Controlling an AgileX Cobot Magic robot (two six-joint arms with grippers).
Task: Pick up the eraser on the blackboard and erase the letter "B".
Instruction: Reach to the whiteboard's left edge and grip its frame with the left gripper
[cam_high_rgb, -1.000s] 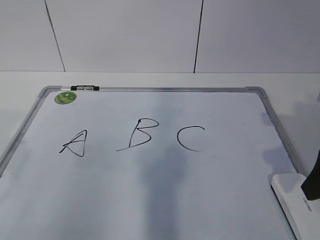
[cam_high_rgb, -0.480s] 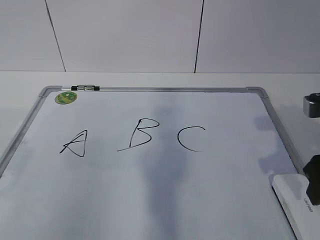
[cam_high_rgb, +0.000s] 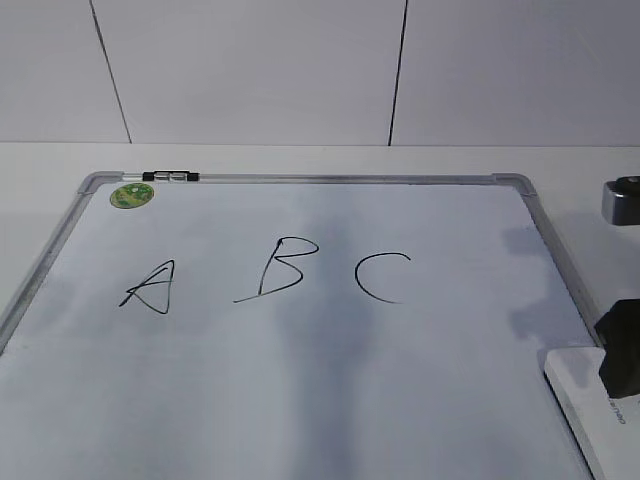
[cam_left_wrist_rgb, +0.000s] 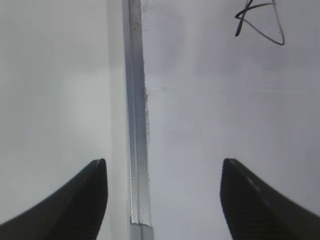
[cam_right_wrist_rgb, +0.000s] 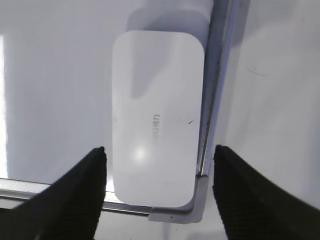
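Observation:
The eraser (cam_high_rgb: 582, 395), a white rounded block with small grey lettering, lies flat in the near right corner of the blackboard (cam_high_rgb: 330, 400). In the right wrist view the eraser (cam_right_wrist_rgb: 156, 115) lies against the board's grey frame, between and ahead of my open right gripper (cam_right_wrist_rgb: 157, 197), which hovers above it untouched. In the exterior view the right gripper (cam_high_rgb: 620, 348) shows as a black shape over the eraser's right end. The letter "B" (cam_high_rgb: 280, 268) stands whole between "A" (cam_high_rgb: 150, 287) and "C" (cam_high_rgb: 380, 277). My left gripper (cam_left_wrist_rgb: 162, 200) is open and empty over the board's left frame (cam_left_wrist_rgb: 136, 125).
A small black-and-white marker (cam_high_rgb: 170, 177) lies on the board's top frame beside a round green sticker (cam_high_rgb: 131, 196). The board's frame corner (cam_right_wrist_rgb: 197, 202) sits just below the eraser. A grey part of the right arm (cam_high_rgb: 625, 200) shows at the right edge. The "A" (cam_left_wrist_rgb: 260, 22) shows in the left wrist view.
The right arm has shifted at the right edge. Its grey part has come into view and the black finger now sits a little higher over the eraser's end. The eraser has not moved.

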